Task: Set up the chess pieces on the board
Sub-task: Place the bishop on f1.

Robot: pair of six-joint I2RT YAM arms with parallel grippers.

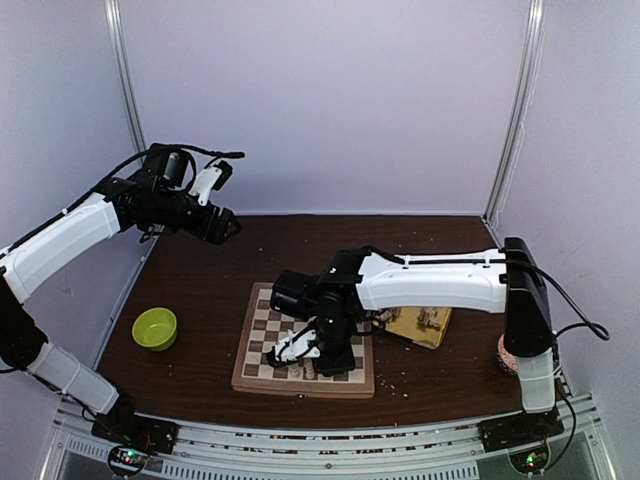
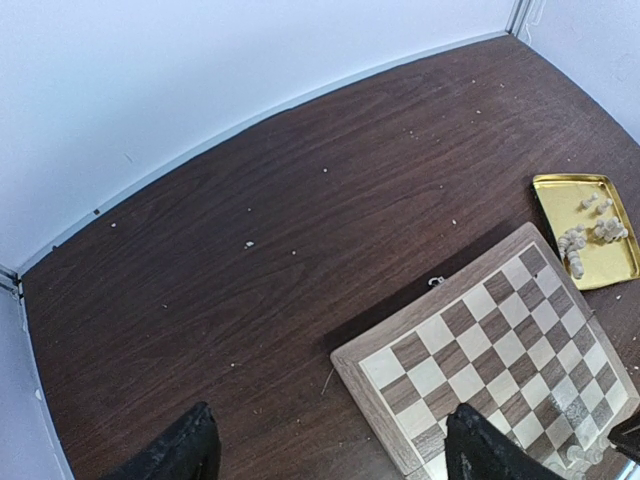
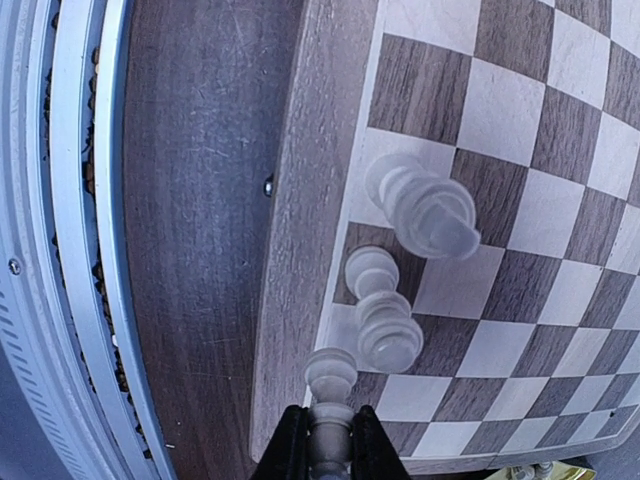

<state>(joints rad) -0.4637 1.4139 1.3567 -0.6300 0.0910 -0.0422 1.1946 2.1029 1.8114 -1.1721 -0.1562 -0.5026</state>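
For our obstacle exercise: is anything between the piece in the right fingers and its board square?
Nothing visible. The piece is at the board's edge row; two other pieces stand beside it, not beneath.

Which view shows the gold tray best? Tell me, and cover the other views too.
Left wrist: the gold tray is nearly whole and unblocked, with chess pieces lying on it. Top external shows it partly hidden behind the right arm. Right wrist catches only a gold sliver at its bottom edge.

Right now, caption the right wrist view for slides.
Right end effector grips a chess piece beside two placed pieces on the board.
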